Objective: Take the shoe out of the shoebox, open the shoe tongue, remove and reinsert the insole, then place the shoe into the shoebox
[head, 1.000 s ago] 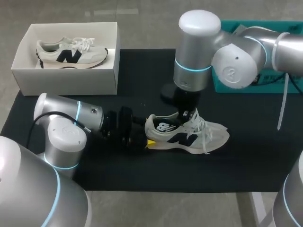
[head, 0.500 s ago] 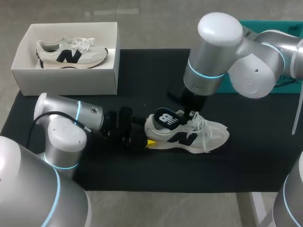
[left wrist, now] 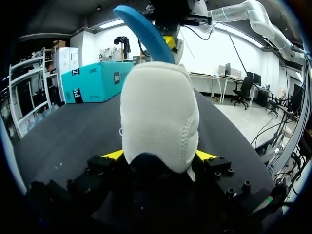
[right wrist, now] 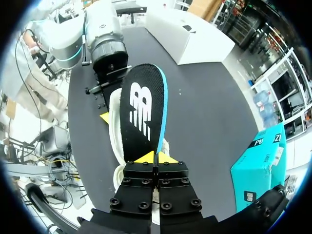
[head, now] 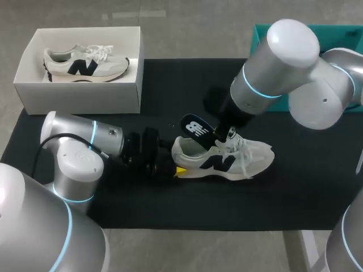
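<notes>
Raised and tilted over the last second, the right arm (head: 283, 68) has lifted the insole's heel end from low in the shoe (head: 227, 161) to a slant above its collar. The shoe, the left arm (head: 85, 141) and the shoebox (head: 85, 96) lie as before.

Right gripper (right wrist: 156, 157) — fingers pressed together on the side edge of the insole near its middle; the heel end juts ahead of it over the shoe's opening, the front end is still down in the shoe. Left gripper (left wrist: 158, 156) — yellow fingertips (left wrist: 113, 154) set wide against both sides of the heel, clamping the shoe, which stands on its sole near the middle of the black mat (head: 170, 209) with its toe to the right.

Open room: bare mat runs along the near side of the shoe and past its toe to the right. A free band of mat separates the shoe from the shoebox. A teal box (head: 256, 35) bounds the far right edge, behind the right arm.

Materials and shapes: the insole is a thin elongated oval, dark on top with a white mark and bright blue beneath. The shoe has off-white mesh and suede-like panels, a dark side emblem, loose white laces and a rounded, padded heel with stitched seams. The shoebox is white card, rectangular and lidless; it sits at the far left, well apart from the shoe, and holds a second shoe (head: 85, 63) lying on its side
</notes>
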`<act>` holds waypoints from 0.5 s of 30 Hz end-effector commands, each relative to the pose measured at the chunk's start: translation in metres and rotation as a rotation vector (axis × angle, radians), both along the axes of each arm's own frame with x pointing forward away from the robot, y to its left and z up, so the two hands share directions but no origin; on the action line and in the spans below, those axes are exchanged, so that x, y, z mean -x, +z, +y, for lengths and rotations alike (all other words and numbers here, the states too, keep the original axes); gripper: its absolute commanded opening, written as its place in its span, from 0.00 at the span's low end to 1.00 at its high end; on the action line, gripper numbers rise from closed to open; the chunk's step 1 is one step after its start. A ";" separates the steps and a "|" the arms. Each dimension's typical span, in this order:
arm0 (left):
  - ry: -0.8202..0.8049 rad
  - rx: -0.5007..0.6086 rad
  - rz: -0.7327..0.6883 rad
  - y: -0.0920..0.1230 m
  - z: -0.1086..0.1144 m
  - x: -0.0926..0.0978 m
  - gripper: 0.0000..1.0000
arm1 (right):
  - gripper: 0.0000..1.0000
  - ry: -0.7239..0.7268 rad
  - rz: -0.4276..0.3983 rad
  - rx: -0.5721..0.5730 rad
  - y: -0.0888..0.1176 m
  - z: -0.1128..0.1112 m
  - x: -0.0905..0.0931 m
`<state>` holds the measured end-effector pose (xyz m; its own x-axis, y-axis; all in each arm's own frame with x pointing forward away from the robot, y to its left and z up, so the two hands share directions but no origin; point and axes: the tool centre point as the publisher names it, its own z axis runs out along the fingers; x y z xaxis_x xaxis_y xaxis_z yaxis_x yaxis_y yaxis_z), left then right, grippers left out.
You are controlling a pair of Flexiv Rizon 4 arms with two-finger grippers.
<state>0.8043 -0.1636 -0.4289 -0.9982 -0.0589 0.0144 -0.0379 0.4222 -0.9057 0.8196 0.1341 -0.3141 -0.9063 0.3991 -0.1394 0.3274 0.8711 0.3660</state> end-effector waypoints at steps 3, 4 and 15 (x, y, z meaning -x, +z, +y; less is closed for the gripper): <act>-0.001 -0.002 0.000 -0.002 -0.003 0.000 0.00 | 0.00 0.014 -0.057 -0.073 0.006 0.004 -0.006; -0.001 -0.002 0.000 -0.002 -0.003 0.000 0.00 | 0.00 0.020 -0.062 -0.075 0.009 0.005 -0.008; -0.001 -0.002 0.000 -0.002 -0.003 0.000 0.00 | 0.00 0.034 -0.091 -0.110 0.009 0.012 -0.025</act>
<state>0.8050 -0.1633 -0.4284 -0.9981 -0.0597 0.0145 -0.0384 0.4218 -0.9059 0.8377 0.1429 -0.2981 -0.9013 0.3913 -0.1859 0.2657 0.8382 0.4762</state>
